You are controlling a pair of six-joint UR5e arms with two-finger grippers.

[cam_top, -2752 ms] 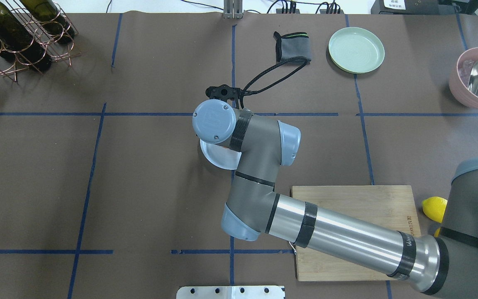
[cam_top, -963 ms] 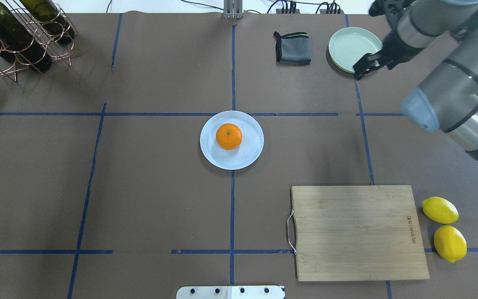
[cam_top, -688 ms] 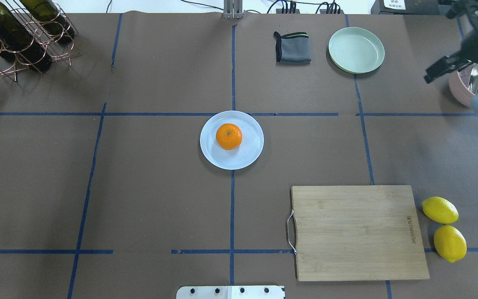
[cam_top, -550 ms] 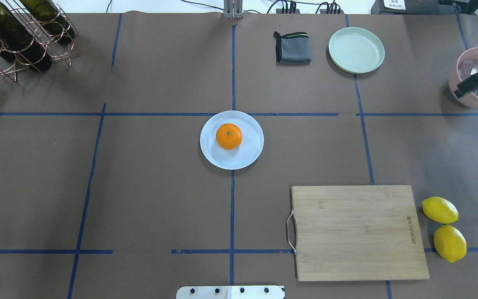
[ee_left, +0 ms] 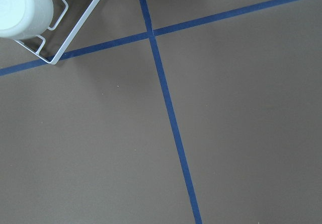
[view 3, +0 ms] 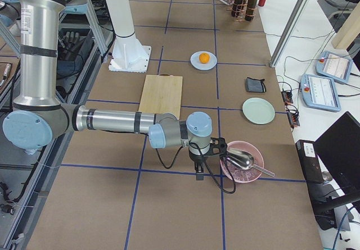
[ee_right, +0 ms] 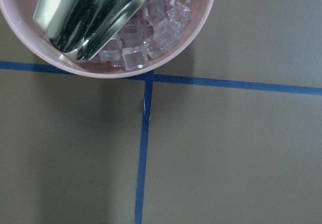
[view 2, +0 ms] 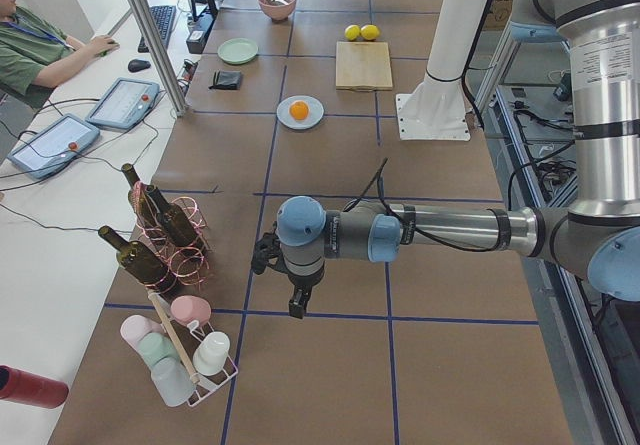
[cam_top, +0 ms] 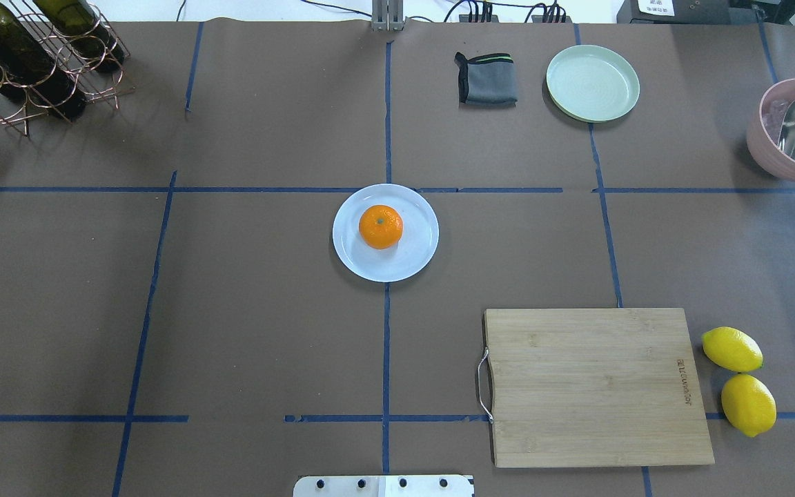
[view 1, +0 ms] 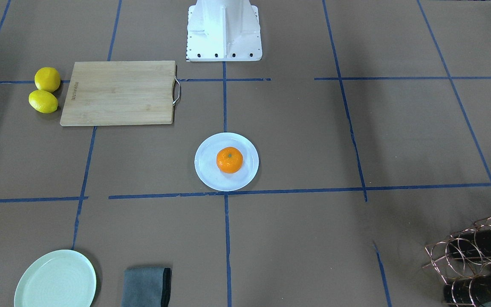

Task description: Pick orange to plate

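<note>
Overhead exterior shows you the orange [cam_top: 380,226] sitting on the plate [cam_top: 417,259], a little off the plate's middle toward its far-left side, near the centre of the counter [cam_top: 232,310]. Its skin is a bright, even orange with a fine pebbled texture. It is round in outline, and a tiny greenish stem dimple faces up. The plate is round and white with a faint blue cast, and its raised rim shows all round the fruit.

You can see the left hand [view 2: 297,305] only in the exterior left view, hanging over bare counter near the bottle rack [view 2: 185,260], well apart from the plate. I cannot tell whether its fingers are spread or closed. The right hand [view 3: 199,173] appears only in the exterior right view, just beside the bowl [view 3: 250,176] of ice, and I cannot tell its spread either.
</note>
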